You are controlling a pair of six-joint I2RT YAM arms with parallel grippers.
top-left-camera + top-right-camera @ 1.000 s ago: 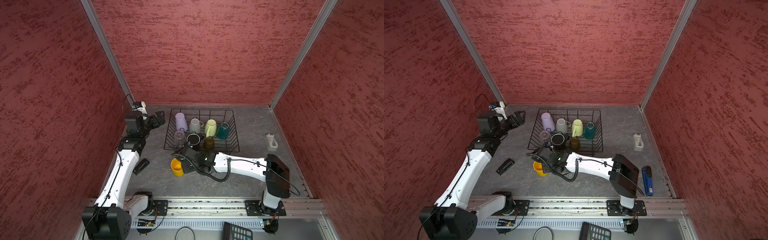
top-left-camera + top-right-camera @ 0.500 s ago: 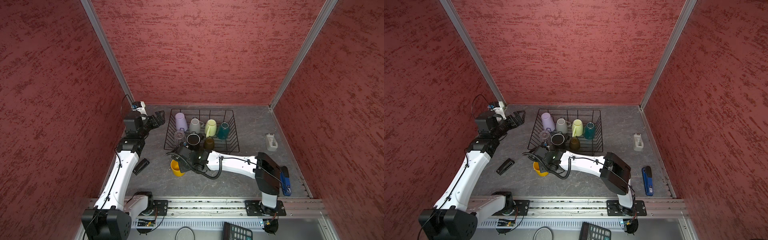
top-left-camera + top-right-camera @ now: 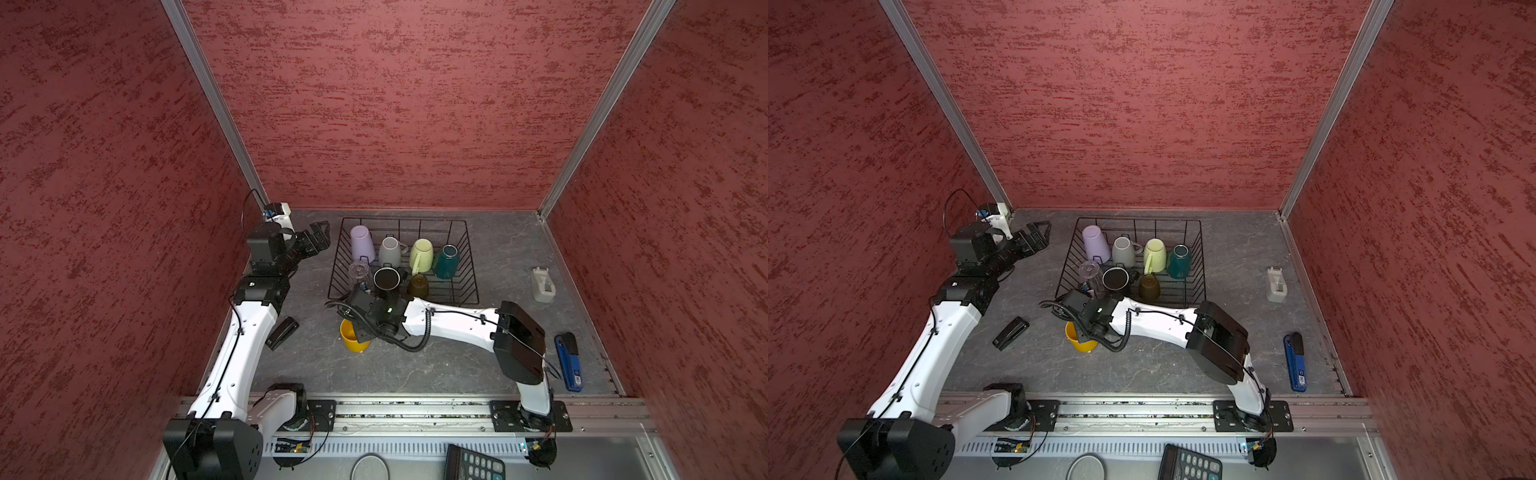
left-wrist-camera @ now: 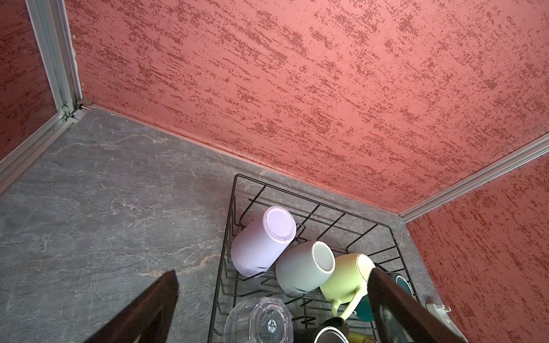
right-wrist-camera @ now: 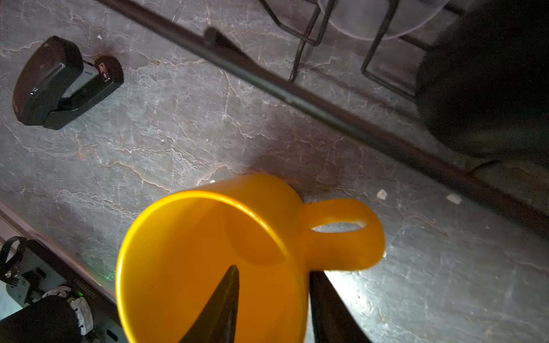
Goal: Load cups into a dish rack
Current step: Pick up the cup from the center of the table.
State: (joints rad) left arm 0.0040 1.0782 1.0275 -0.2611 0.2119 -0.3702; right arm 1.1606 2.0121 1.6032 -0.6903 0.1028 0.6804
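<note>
A yellow mug (image 3: 351,338) (image 3: 1077,338) stands on the table just in front of the dish rack (image 3: 471,266). In the right wrist view my right gripper (image 5: 274,270) is closing on the yellow mug's (image 5: 208,252) wall beside the handle, one finger inside and one outside. In the rack lie a lilac tumbler (image 3: 361,243), grey mug (image 3: 389,251), pale green mug (image 3: 420,253), teal mug (image 3: 446,259), clear glass (image 3: 359,272), black mug (image 3: 386,279) and olive-brown glass (image 3: 417,284). Left of the rack, my left gripper (image 3: 318,237) (image 4: 273,271) hovers open and holds nothing.
A black stapler (image 3: 281,332) (image 5: 59,83) lies left of the yellow mug. At the right side are a tape dispenser (image 3: 542,284) and a blue stapler (image 3: 569,361). A calculator (image 3: 473,463) sits below the front rail. Red walls enclose the table on three sides.
My right gripper's jaws have narrowed around the yellow mug's wall, and that arm's elbow has swung left. The mug stays in place. The left arm has barely moved.
</note>
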